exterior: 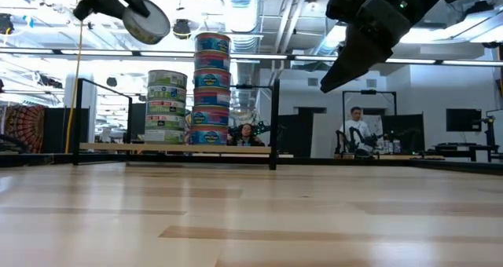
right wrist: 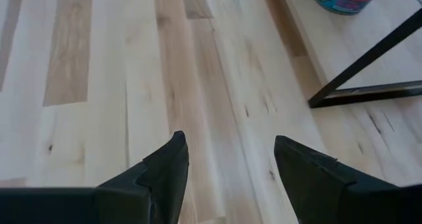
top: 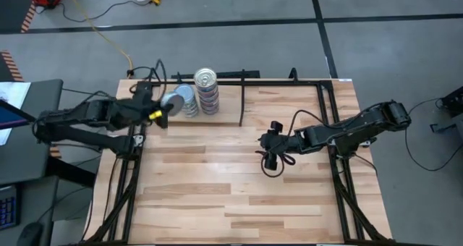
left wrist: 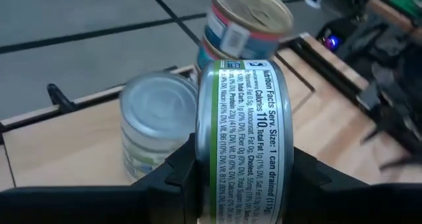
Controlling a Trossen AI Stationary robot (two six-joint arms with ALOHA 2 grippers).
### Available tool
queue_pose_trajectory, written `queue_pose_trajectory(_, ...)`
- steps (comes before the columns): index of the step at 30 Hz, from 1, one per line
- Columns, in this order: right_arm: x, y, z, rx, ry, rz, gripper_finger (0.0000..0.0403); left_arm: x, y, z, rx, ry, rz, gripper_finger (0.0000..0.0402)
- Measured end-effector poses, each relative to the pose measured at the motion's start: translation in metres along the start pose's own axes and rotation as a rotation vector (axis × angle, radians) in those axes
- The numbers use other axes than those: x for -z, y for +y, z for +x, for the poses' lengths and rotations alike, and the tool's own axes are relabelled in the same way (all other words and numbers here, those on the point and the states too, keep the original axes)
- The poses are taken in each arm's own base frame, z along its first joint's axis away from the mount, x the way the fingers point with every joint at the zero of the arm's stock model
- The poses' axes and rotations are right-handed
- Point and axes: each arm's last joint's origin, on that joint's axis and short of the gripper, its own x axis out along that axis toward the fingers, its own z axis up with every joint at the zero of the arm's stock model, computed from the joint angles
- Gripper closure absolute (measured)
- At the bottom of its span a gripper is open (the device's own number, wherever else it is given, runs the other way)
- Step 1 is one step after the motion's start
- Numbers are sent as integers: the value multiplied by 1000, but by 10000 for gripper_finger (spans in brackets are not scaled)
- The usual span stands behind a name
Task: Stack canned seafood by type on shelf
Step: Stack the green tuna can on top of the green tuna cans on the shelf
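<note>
The left gripper (left wrist: 241, 184) is clamping a green-labelled tin (left wrist: 242, 138) on edge above the shorter stack (top: 189, 101) at the shelf's (top: 282, 94) eleven o'clock, for matching by type. The right gripper (right wrist: 227, 168) is waiting mid-worktop, jaws apart, empty.

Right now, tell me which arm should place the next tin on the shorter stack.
Left. The left gripper already holds a green-labelled tin raised right beside the shorter stack on the shelf. The right gripper hangs open and empty over the bare table, farther away.
</note>
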Motion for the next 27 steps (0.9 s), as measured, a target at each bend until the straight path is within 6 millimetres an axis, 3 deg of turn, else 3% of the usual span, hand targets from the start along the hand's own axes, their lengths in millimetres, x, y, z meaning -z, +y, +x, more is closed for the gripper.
queue_pose_trajectory(11, -1, 4, -1, -53, -10, -1, 150, -27, 9, 42, -35, -37, -64, 267)
queue_pose_trajectory(27, -1, 5, -1, -55, -6, -3, 150, -35, 25, 76, -50, 44, -99, 266)
